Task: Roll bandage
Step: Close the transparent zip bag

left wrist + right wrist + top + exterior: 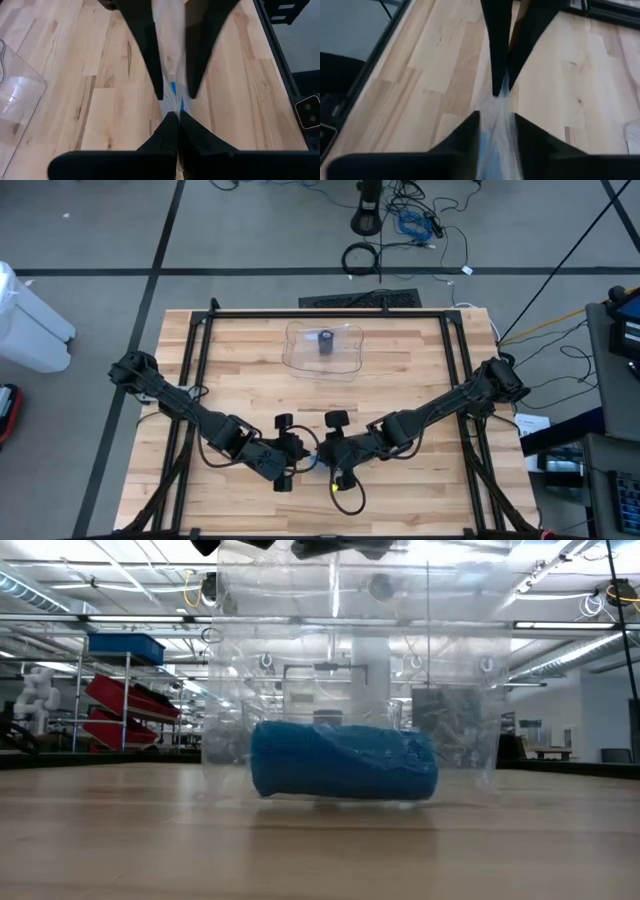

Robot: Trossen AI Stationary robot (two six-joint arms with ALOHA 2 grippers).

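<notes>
You've got both pincers meeting tip to tip near the bench's (250,380) front edge, about midway along it. Left pincer (300,448) is pinched nearly closed on a thin strip of clear wrap with blue showing inside (173,91); its own fingers (167,127) touch at the tips. Right pincer (325,452) is a little open, straddling the same strip (496,127); whether it actually grips it is hard to tell. Whatever lies between them is mostly hidden from above by the arms. A clear tray (324,348) sits by the bench's back edge with a dark roll (326,342) inside. In the low view the roll (343,762) in the clear wrap reads blue, lying on its side, blurred behind the plastic (240,660).
</notes>
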